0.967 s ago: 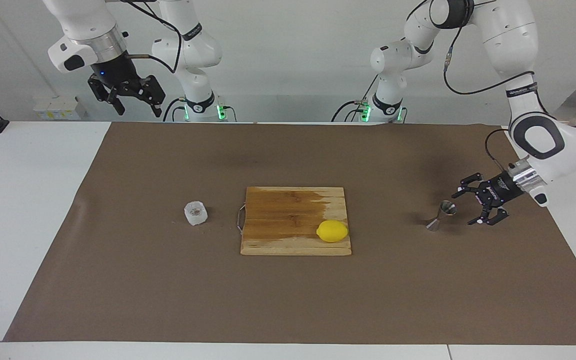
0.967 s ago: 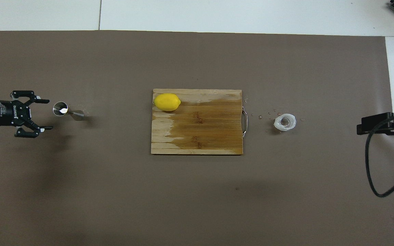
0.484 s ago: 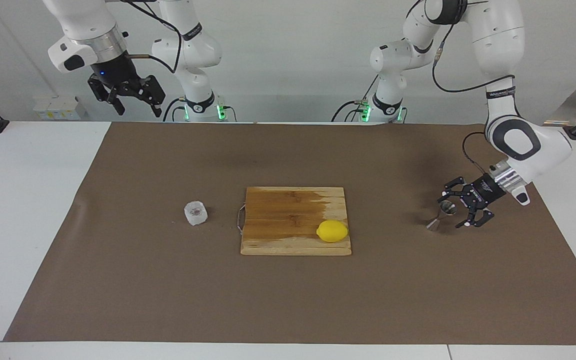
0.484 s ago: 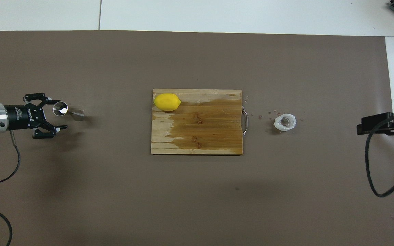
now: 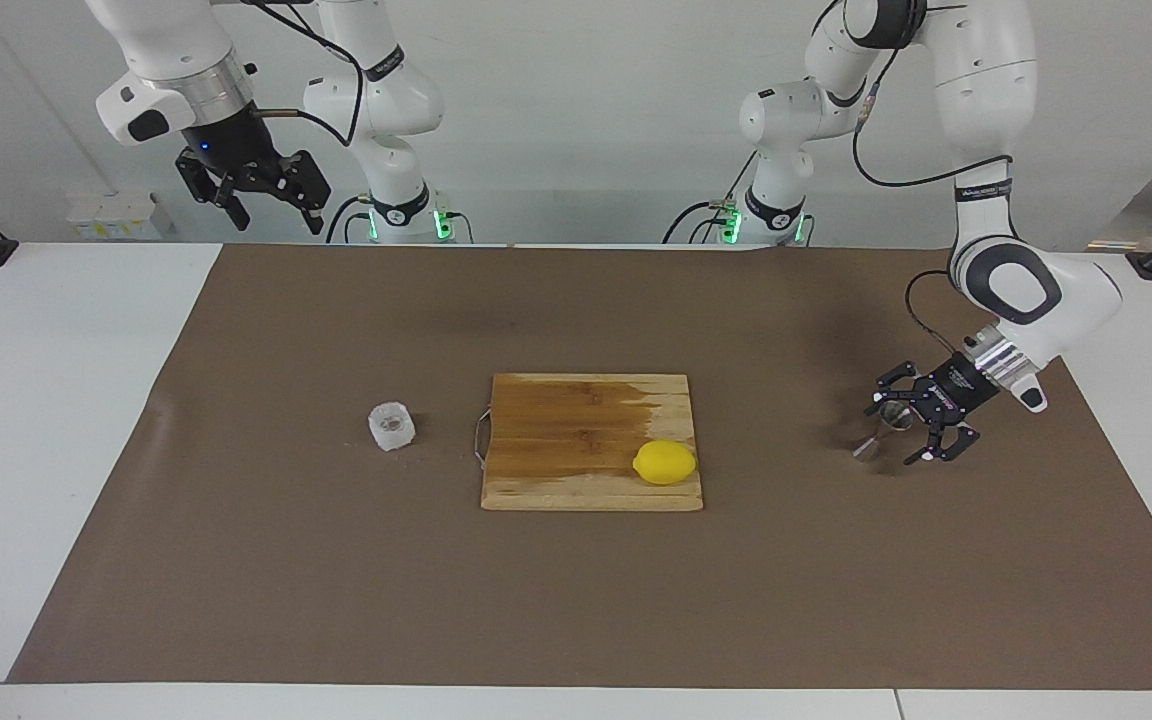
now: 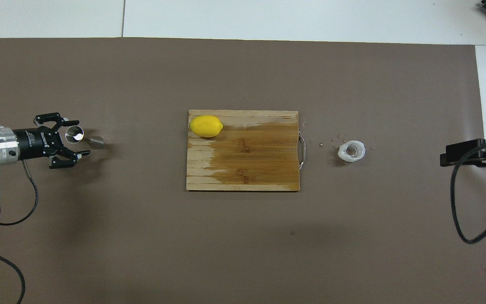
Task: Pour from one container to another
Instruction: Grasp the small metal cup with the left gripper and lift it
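The steel jigger (image 5: pixel 880 432) stands on the brown paper toward the left arm's end of the table; it also shows in the overhead view (image 6: pixel 83 138). My left gripper (image 5: pixel 893 428) (image 6: pixel 82 137) is low and open, one finger on each side of the jigger's upper cone, and I see no contact. The translucent whitish cup (image 5: pixel 391 425) (image 6: pixel 351 151) with something brownish inside sits beside the board's handle, toward the right arm's end. My right gripper (image 5: pixel 274 207) waits open and empty, high above the table's edge at its own end.
A wooden cutting board (image 5: pixel 576 425) (image 6: pixel 251 169), partly wet, lies mid-table. A lemon (image 5: pixel 665 462) (image 6: pixel 206 126) sits on its corner farthest from the robots, toward the left arm's end. Small droplets (image 6: pixel 331 141) lie on the paper beside the cup.
My left gripper has moved in toward the jigger, from beside it to straddling its upper cone with open fingers. The right arm, cup, lemon and board have not moved.
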Available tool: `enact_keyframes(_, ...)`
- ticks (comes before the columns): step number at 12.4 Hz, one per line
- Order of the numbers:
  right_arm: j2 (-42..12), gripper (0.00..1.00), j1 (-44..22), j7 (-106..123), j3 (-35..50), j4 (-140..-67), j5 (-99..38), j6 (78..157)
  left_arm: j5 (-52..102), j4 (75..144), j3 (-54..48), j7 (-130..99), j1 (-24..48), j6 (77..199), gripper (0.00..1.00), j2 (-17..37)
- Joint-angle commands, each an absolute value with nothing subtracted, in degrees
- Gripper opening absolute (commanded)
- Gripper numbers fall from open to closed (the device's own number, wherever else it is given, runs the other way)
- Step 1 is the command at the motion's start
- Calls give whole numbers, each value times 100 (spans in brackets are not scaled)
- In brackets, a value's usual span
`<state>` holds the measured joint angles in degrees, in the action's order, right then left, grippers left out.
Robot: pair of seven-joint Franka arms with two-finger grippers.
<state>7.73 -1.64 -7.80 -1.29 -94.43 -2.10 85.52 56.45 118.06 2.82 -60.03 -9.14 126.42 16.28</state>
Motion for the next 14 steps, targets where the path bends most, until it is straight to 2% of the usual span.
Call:
enact_keyframes(1,826,100,-97,-817,-79,-9448,-158,8499,5888,12111,316,-5977,-809,12885,100,1406)
enact_keyframes(7,826,100,-88,-817,-79,-9448,-158,8499,6082,12111,316,-5968,-659,12894,99,1397)
enact_keyframes(9,826,100,-97,-817,-79,-9448,-158,8499,6082,12111,325,-5968,-659,12894,71,1389)
enact_keyframes(12,826,100,-97,-817,-79,-9448,-150,8499,6082,12111,325,-5959,-685,12876,5,1336)
enact_keyframes(13,826,100,-97,-817,-79,-9448,-158,8499,6082,12111,325,-5968,-677,12876,0,1310)
enact_keyframes(14,826,100,-88,-817,-79,-9448,-158,8499,6082,12111,325,-5968,-677,12876,0,1266)
